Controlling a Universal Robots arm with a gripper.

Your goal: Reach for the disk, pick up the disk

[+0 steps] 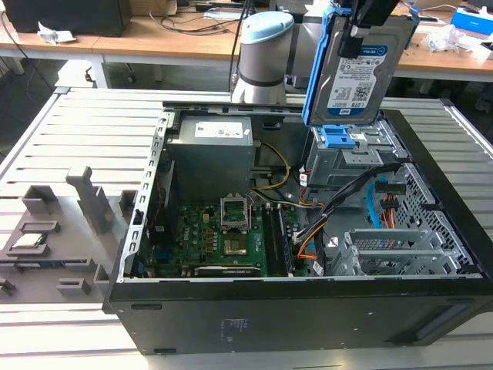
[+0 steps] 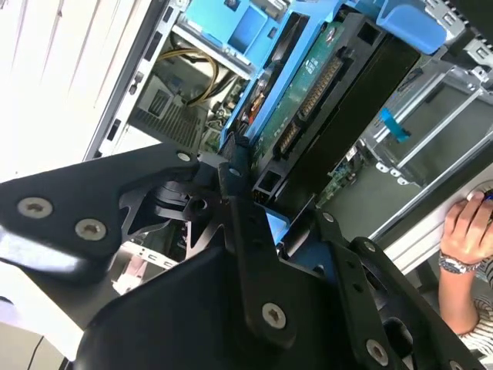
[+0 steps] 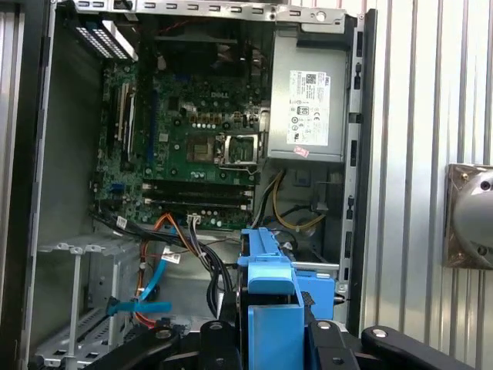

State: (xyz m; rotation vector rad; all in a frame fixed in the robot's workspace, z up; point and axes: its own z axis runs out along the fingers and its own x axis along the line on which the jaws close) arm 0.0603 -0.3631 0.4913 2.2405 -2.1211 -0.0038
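One slatted metal table (image 1: 69, 131), with several grey fixture blocks (image 1: 88, 200) at the exterior view's left and one open PC case (image 1: 269, 316) beside them. Inside the case we count one motherboard (image 1: 223, 239) and one power supply (image 1: 212, 146) behind it. A bundle of black, orange and blue cables (image 1: 347, 208) runs toward the drive cage (image 1: 350, 158). One disk (image 1: 356, 69), and it is out of the case. It hangs nearly upright in the air just above the drive cage, label facing the camera, blue carrier frame along its edges. One gripper (image 1: 362, 27) has it from the top, jaws closed onto the disk's upper end. In both wrist views we see the black fingers (image 2: 246, 231) pinching the disk between them. One person's hand (image 2: 470, 227) with a wristwatch shows in the second wrist view, outside the case.
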